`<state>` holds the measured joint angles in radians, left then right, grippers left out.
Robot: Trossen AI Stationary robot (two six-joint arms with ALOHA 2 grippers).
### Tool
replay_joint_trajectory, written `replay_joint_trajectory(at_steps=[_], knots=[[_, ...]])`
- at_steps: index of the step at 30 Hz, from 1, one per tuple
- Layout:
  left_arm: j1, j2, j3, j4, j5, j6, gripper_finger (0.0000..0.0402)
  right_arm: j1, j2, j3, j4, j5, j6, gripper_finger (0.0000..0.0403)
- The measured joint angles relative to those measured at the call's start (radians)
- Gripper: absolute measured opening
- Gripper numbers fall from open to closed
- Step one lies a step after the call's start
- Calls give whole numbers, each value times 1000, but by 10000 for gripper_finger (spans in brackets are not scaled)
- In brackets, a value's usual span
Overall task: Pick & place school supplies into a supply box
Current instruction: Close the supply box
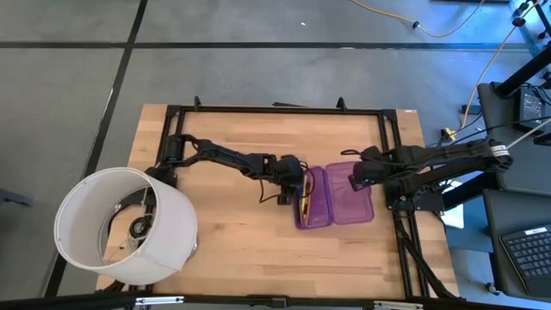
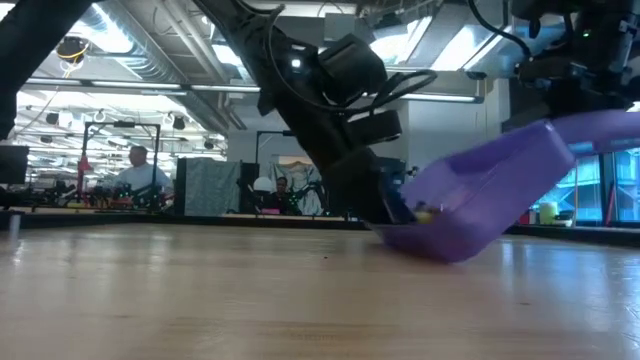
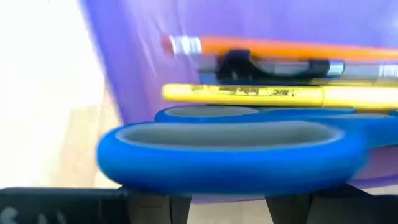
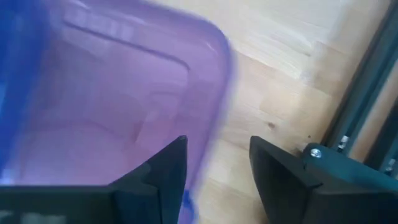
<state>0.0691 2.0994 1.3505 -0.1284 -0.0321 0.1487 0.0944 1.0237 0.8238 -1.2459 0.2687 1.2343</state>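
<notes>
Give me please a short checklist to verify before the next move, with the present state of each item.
1. Box open on the table: ok.
2. Scissors at the left gripper: ok; whether the fingers grip them: cannot tell.
3. Pencils and pen already in the box: ok.
4. Box flat on the table: not ok, the low view shows it tilted, one side lifted.
5. Right gripper at the lid, one finger each side of its edge: ok; clamped or not: cannot tell.
</notes>
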Motion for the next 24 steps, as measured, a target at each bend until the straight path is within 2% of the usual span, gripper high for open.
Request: replay_joint_trajectory(at_steps=[9,15,24], knots=[[0,-8,0,12,-12,14,157,0,42,0,25,-1,-10,176],[-1,-8,0,8,-11,15,157,1,42,-3,-87,-87,48,176],[-1,-8,0,13,-10,22,157,1,-38,-102,-17,-107,120,176]])
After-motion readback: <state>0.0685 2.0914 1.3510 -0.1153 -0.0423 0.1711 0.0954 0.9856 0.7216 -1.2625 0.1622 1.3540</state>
